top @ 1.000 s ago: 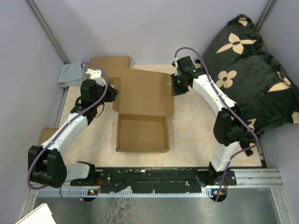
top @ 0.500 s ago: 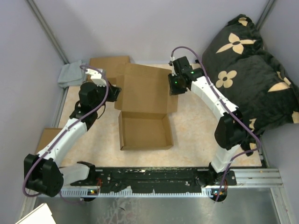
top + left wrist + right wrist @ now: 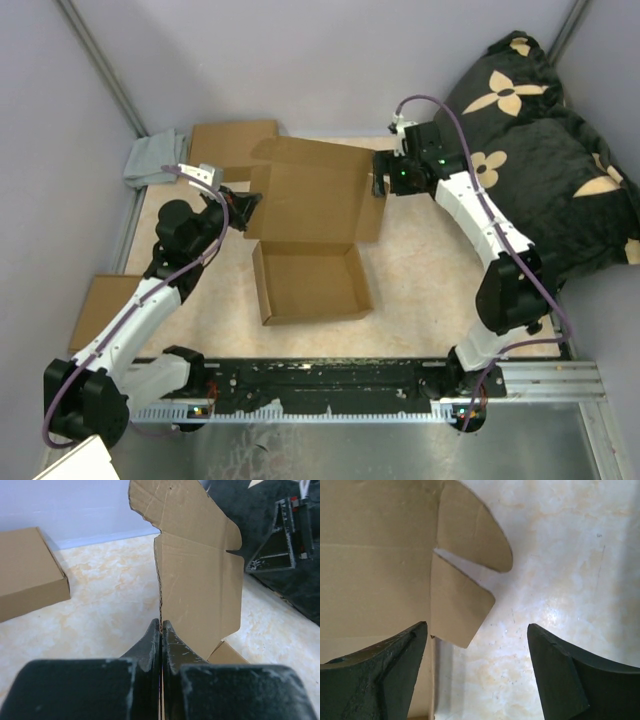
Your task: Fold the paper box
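The paper box lies mid-table: its brown tray (image 3: 310, 285) has walls up, and its lid panel (image 3: 312, 195) is raised behind it. My left gripper (image 3: 247, 207) is shut on the lid's left edge. In the left wrist view the fingertips (image 3: 161, 626) pinch the thin cardboard edge and the lid (image 3: 200, 580) rises ahead. My right gripper (image 3: 381, 186) stands open beside the lid's right edge. In the right wrist view the right gripper (image 3: 477, 635) spreads wide with bare table between its fingers, and the lid's rounded side flaps (image 3: 457, 605) lie just past the left finger (image 3: 385, 675), not gripped.
A second, folded brown box (image 3: 232, 145) and a grey cloth (image 3: 150, 160) sit at the back left. Flat cardboard (image 3: 100, 305) lies by the left wall. A black flowered pillow (image 3: 540, 150) fills the right side. The black base rail (image 3: 330, 380) runs along the near edge.
My right gripper has opened, let go of the lid's right edge and drawn back to the right. The left gripper stayed shut on the lid; the lid now stands more upright.
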`<state>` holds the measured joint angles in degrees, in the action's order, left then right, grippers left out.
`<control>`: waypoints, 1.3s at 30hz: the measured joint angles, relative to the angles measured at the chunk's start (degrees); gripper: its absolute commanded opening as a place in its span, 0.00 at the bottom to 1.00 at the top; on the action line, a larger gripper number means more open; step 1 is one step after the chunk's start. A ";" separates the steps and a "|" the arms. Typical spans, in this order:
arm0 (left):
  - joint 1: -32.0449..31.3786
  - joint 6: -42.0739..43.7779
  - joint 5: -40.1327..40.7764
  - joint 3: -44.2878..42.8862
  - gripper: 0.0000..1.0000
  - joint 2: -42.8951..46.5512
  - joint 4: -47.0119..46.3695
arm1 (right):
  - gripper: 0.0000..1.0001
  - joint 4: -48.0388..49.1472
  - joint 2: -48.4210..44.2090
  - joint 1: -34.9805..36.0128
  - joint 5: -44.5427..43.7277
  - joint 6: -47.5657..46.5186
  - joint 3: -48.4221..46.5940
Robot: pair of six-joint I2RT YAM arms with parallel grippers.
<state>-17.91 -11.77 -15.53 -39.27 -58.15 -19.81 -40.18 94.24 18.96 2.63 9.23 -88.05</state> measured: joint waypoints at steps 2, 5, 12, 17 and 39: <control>0.00 0.15 -0.90 0.00 0.00 0.00 -0.66 | 0.79 2.54 0.00 -2.12 4.02 -1.27 1.70; 0.00 0.26 -1.97 0.09 0.00 0.02 -1.40 | 0.75 4.26 0.72 -4.61 9.57 -2.84 2.93; 0.00 0.28 -2.58 0.31 0.00 0.04 -2.08 | 0.42 8.02 4.04 -5.20 20.04 -5.25 2.89; 0.00 0.28 -2.54 0.31 0.00 0.04 -2.08 | 0.26 7.87 4.85 -4.31 24.09 -6.38 2.89; 0.00 2.67 4.92 -5.14 0.50 0.09 5.55 | 0.00 8.15 -5.29 5.16 -4.96 -4.22 9.79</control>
<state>-17.91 -9.10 -10.61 -44.40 -58.06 -14.26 -32.03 88.95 24.12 -2.33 5.02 -78.26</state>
